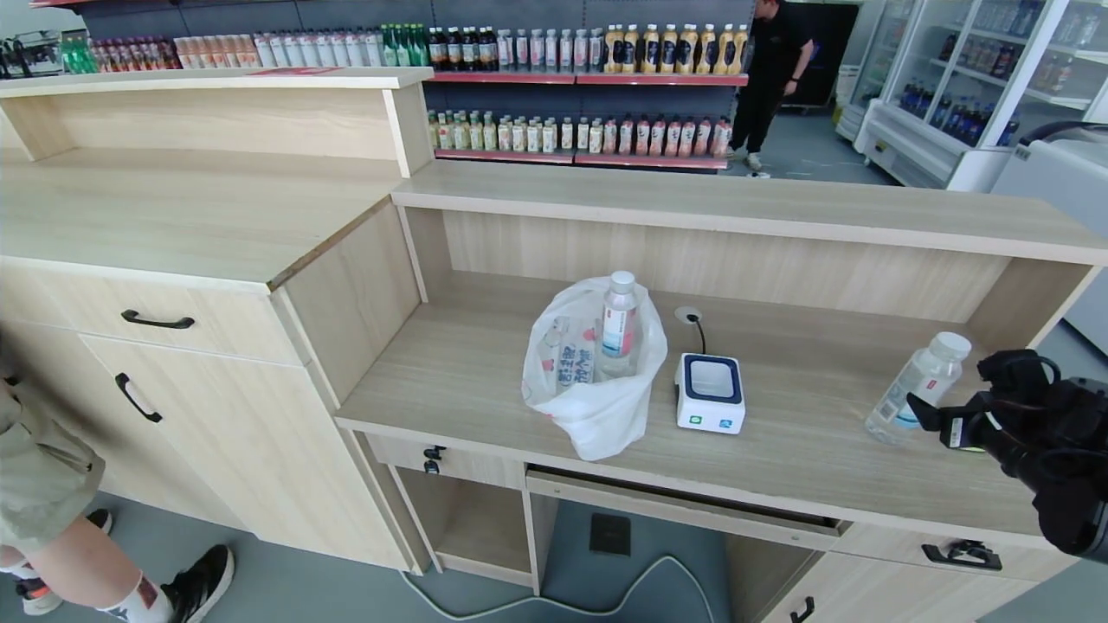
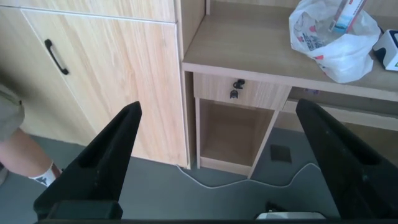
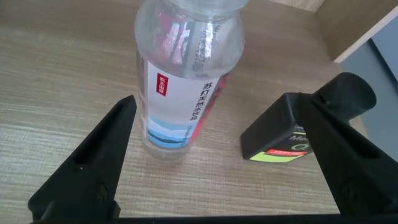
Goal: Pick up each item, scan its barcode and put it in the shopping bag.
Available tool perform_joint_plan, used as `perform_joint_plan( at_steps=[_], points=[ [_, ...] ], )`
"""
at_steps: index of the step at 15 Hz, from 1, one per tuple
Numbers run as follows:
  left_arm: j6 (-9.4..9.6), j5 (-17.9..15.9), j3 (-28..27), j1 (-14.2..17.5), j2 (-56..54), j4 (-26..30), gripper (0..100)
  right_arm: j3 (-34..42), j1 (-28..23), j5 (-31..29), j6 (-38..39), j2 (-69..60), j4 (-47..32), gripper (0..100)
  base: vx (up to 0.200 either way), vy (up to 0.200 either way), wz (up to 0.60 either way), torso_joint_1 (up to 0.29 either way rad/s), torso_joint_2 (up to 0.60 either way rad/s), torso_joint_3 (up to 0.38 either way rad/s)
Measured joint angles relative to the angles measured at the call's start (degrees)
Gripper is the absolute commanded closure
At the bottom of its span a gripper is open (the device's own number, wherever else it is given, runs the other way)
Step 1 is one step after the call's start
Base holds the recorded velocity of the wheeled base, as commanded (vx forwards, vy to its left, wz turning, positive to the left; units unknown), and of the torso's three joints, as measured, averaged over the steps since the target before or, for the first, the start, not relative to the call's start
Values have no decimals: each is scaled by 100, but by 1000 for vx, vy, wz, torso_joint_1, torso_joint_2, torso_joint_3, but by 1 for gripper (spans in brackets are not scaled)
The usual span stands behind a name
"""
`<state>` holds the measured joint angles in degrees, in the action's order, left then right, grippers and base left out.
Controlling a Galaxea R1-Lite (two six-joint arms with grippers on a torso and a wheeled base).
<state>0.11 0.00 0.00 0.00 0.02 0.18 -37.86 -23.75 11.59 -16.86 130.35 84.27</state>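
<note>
A clear water bottle (image 1: 917,389) with a white cap stands upright on the wooden counter (image 1: 796,459), at its right end. My right gripper (image 1: 926,415) is open just in front of it; in the right wrist view the bottle (image 3: 186,74) stands between and slightly beyond the spread fingers, untouched. A white shopping bag (image 1: 597,389) stands open at mid-counter, with another bottle (image 1: 619,329) and a packet inside. The white barcode scanner (image 1: 710,394) lies right of the bag. My left gripper (image 2: 219,109) is open and empty, low beside the counter, facing the cabinet front.
A raised shelf (image 1: 744,203) overhangs the back of the counter, and a side wall (image 1: 1030,311) closes its right end. The scanner's cable runs to a grommet (image 1: 688,316). A taller cabinet (image 1: 173,260) stands on the left, with a person's leg (image 1: 61,554) beside it.
</note>
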Motion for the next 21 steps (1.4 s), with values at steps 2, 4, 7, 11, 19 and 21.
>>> perform_joint_plan(
  at_steps=[2,4,7,11,19,21],
  points=[
    [0,0,0,0,0,-2,0,-256,55,-115,46,77,-49,0,0,0,0,0,0,0],
    [2,0,0,0,0,0,0,-436,104,-123,77,137,-184,0,0,0,0,0,0,0],
    [2,0,0,0,0,0,0,-605,243,-130,236,200,-323,0,0,0,0,0,0,0],
    [0,0,0,0,0,0,0,-926,416,-133,274,368,-328,0,0,0,0,0,0,0],
    [2,0,0,0,0,0,0,-1543,641,-133,307,934,-329,0,0,0,0,0,0,0],
    [5,0,0,0,0,0,0,-1781,700,-130,433,1052,-369,100,0,0,0,0,0,0]
  ],
)
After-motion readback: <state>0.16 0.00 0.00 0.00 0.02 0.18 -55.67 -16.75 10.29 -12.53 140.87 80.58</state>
